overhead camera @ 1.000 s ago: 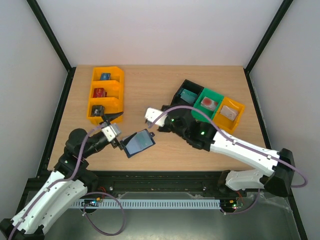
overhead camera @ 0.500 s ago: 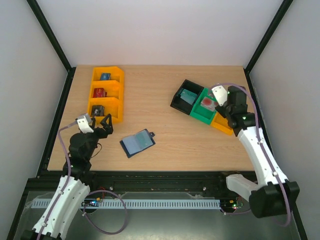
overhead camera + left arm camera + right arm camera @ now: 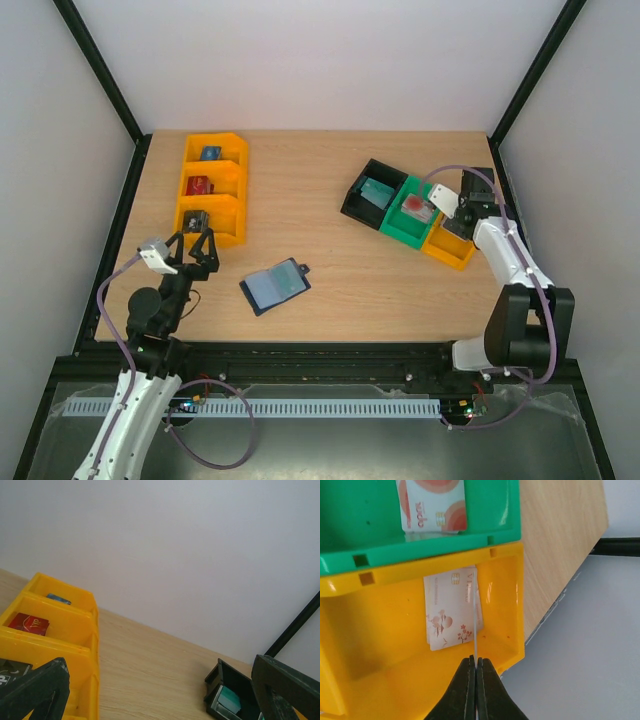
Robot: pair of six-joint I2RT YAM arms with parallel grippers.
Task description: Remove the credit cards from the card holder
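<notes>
The card holder [image 3: 276, 286] lies open on the table near the front edge, its pale blue-grey inner panel up and its small tab toward the right. My left gripper [image 3: 196, 248] is off to its left, open and empty, its dark fingers [image 3: 35, 690] spread wide in the left wrist view. My right gripper [image 3: 476, 666] hovers over the yellow bin [image 3: 380, 645] at the right [image 3: 462, 222]. It is shut on a thin credit card [image 3: 476, 625] seen edge-on. Another white card [image 3: 445, 612] lies in that bin.
A black bin [image 3: 371, 193], a green bin [image 3: 410, 212] holding a card [image 3: 432, 505], and the yellow bin [image 3: 452, 236] sit in a row at the right. An orange three-part bin [image 3: 212, 188] with small items stands at the left. The table's right edge [image 3: 560, 600] is close.
My right arm swung from the card holder to the bins at the right. My left arm pulled back left. The holder still lies flat on the table.
</notes>
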